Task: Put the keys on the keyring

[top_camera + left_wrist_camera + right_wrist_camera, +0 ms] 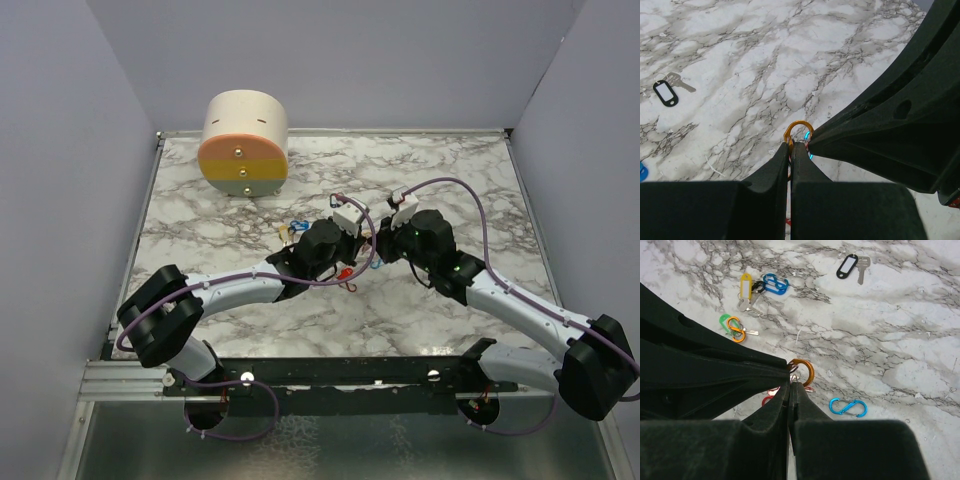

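As they meet in the middle, I see my left gripper [791, 146] clenched on the orange ring [799, 130], right gripper [789, 385] pinching it too, other keys [291, 229] lying to the left.

white-grey marble tabletop [450, 160], plain lilac walls [60, 150] on 3 sides, alu rail [110, 380] at near edge, even light

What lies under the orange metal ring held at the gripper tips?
Parts of a red metal clip show just under the orange metal ring, over the white marble table. The black fingers cover the rest, so whether it touches the ring is unclear.
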{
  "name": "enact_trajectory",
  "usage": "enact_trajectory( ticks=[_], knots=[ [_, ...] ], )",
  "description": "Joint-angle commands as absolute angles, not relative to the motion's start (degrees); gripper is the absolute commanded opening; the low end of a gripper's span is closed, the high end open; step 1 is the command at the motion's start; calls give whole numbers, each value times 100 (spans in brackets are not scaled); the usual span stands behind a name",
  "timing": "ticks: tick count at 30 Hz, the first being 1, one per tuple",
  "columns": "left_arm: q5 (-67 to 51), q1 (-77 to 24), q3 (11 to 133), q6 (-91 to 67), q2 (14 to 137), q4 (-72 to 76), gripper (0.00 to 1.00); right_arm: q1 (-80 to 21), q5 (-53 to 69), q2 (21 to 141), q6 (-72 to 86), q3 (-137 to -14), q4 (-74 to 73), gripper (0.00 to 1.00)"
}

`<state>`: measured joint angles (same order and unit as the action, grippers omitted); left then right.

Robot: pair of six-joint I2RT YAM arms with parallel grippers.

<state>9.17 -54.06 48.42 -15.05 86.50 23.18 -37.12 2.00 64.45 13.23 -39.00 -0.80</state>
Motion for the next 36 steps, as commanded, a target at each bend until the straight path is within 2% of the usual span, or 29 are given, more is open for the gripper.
enact_trajectory(
  ticks=[1,36],
  knots=[
    [747,-5400,4862,-1503,8512,2247,0,-3732,-25,6391,1287,-3908,51,1],
    [775,-5350,4992,-1310,8224,1653,0,-3726,-537,6249,1194,-3868,-158,1]
  ],
)
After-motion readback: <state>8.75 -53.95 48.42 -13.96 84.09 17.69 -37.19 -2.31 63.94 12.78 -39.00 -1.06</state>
